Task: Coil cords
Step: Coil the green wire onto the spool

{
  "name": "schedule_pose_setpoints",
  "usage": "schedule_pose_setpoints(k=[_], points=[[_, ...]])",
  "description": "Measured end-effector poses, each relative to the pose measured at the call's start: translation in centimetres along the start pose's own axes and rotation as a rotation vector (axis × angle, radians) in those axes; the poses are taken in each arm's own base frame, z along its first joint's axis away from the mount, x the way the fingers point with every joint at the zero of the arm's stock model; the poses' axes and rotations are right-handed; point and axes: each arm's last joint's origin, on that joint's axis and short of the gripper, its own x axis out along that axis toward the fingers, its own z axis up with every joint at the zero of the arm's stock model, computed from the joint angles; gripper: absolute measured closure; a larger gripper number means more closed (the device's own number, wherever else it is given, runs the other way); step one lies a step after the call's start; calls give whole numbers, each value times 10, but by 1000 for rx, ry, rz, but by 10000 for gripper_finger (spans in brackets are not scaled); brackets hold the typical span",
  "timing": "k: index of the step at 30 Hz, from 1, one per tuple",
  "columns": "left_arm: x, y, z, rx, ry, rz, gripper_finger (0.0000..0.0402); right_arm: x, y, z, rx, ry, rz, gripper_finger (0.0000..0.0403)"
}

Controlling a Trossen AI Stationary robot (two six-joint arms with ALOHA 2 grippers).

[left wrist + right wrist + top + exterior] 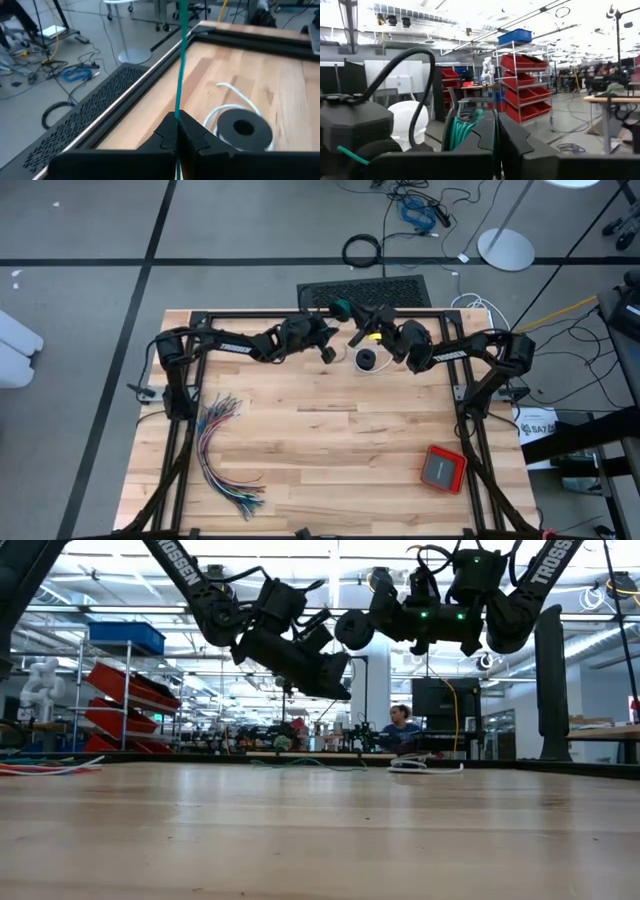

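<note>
Both arms are raised over the far edge of the table (330, 430). The left gripper (177, 131) is pinched tight on the green cord (179, 60), which runs taut and straight away from its fingertips. The right gripper (496, 131) is also closed, with a bunch of green cord loops (462, 129) clamped just beside its fingers. Below them on the wood lies a black spool with white cord (235, 92) curling around it. The overhead view shows a fan of coloured wires (222, 450) near the left side and a red box (442, 469) on the right side nearer the front, both well apart from the grippers. The low view shows a person (400, 725) far behind the table.
</note>
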Motion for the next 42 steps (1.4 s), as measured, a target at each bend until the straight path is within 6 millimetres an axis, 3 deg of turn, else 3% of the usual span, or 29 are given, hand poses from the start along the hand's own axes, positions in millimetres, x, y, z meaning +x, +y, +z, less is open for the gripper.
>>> schedule_pose_setpoints(k=[9,18,25,36,42], points=[[-4,-29,7,10,-58,-46,402,11,0,-3,-79,78,-51,403],[-8,-49,24,29,-104,-64,402,11,-2,-36,-58,194,-61,403],[-14,-56,22,123,-8,-25,402,9,-1,-43,-44,256,-32,403],[-58,-41,60,239,21,56,402,5,2,-54,-34,381,55,403],[-60,-22,63,231,45,39,402,3,5,-56,-28,409,104,403]])
